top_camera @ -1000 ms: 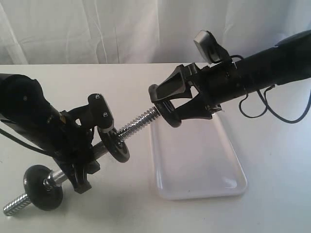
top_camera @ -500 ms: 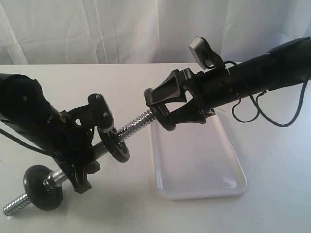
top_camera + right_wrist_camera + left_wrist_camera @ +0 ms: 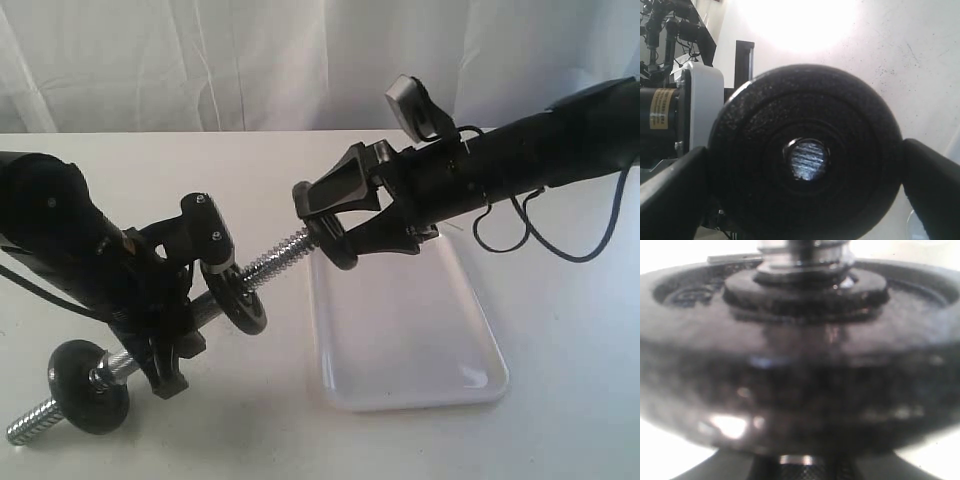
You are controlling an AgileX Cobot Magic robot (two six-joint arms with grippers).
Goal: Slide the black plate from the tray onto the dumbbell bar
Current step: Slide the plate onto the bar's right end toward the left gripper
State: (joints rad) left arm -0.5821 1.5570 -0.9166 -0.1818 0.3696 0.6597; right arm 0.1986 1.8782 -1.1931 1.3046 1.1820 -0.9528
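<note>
Above a corner of the tray (image 3: 400,398), right gripper (image 3: 322,228) grips the black plate (image 3: 805,100) by its rim at the dumbbell bar (image 3: 283,253) threaded tip, left gripper (image 3: 190,305) clamps the bar; centre hole on thread, push straight along it.

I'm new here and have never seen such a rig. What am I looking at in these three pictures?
Two robot arms with grippers work over a white table. The exterior view looks on from off the arms; each other picture comes from a camera on one wrist. The left gripper holds a tilted chrome dumbbell bar; its camera sees a black disc on it, blurred. The right gripper holds the black plate, hole at the bar's threaded end. A white tray lies below.
</note>
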